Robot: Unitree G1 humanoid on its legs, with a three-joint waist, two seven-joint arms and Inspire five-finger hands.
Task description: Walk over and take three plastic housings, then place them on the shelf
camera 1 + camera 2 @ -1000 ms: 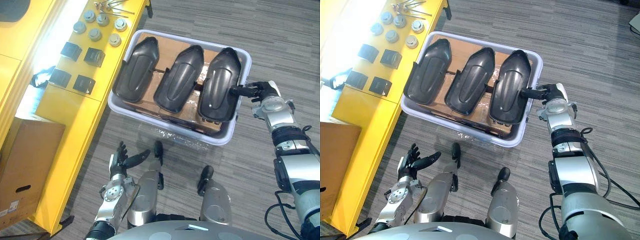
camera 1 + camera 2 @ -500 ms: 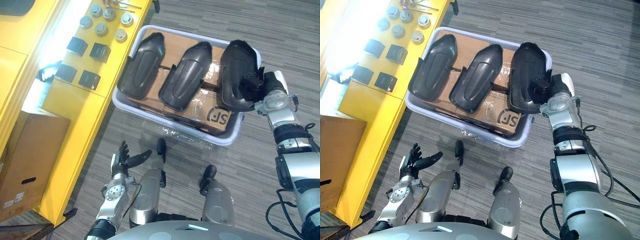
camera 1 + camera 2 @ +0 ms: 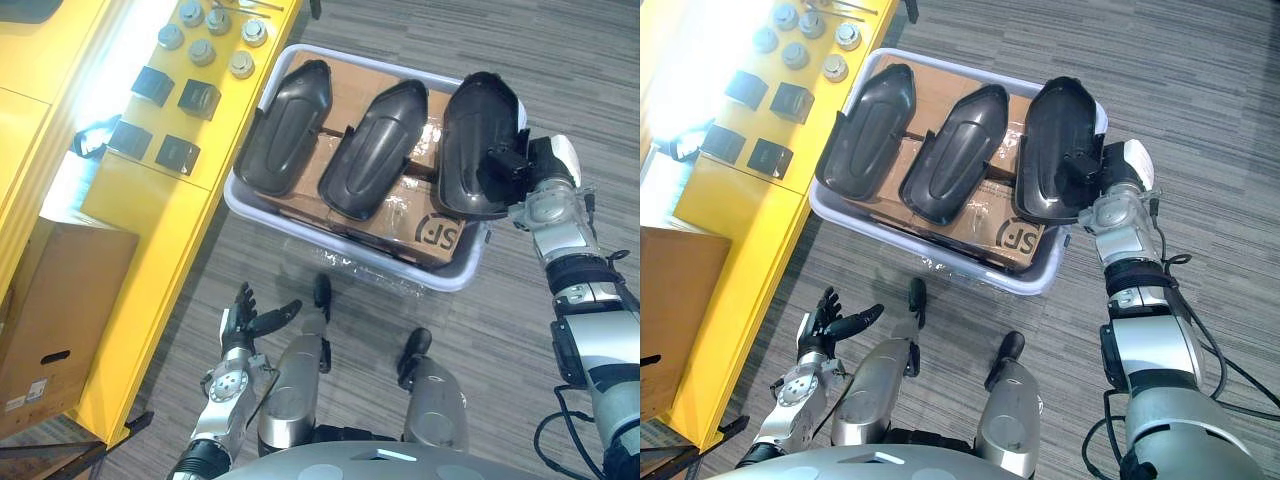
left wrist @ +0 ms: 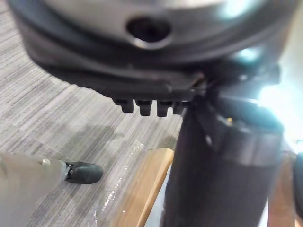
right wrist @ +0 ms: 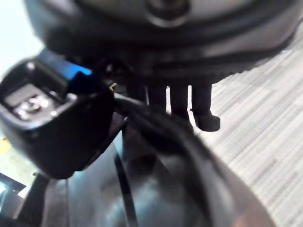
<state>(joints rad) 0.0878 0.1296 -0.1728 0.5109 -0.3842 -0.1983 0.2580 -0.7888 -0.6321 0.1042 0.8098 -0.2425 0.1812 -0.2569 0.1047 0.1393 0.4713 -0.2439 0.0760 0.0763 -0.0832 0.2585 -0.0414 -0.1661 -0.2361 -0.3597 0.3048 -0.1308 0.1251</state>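
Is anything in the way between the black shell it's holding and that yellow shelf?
Yes: the middle housing and left housing lie in the bin between the held housing, gripped by the right hand, and the yellow shelf, whose lower level carries small parts.

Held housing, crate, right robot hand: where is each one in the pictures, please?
held housing (image 3: pixel 475 120), left eye view, upper domed back
crate (image 3: pixel 445 278), left eye view, near right rim corner
right robot hand (image 3: pixel 518 170), left eye view, fingers gripping the housing
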